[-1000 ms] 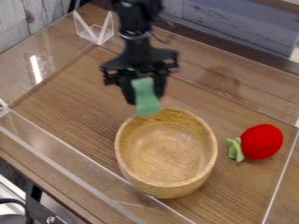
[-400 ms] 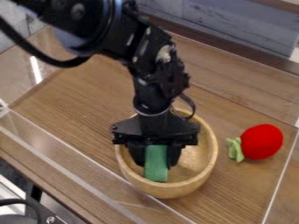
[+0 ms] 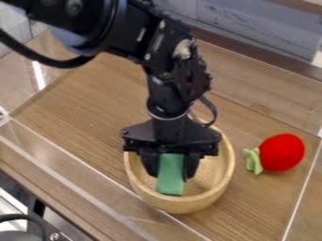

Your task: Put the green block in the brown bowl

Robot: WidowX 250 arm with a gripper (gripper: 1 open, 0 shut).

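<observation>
Claw [image 3: 171,166] pointing straight down, clamped on the green block [image 3: 170,175], which hangs upright inside the brown bowl [image 3: 217,187] near its floor, held low so release drops it short; red toy fruit [image 3: 281,151] at 3 o'clock on worktop [image 3: 88,104].

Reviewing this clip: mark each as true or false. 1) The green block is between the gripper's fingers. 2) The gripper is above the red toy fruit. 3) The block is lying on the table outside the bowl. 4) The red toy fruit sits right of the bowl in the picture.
1) True: the green block sits between the fingers of the gripper.
2) False: the gripper is over the brown bowl.
3) False: the block hangs upright inside the bowl's opening.
4) True: the red toy fruit lies on the table right of the bowl.
</observation>
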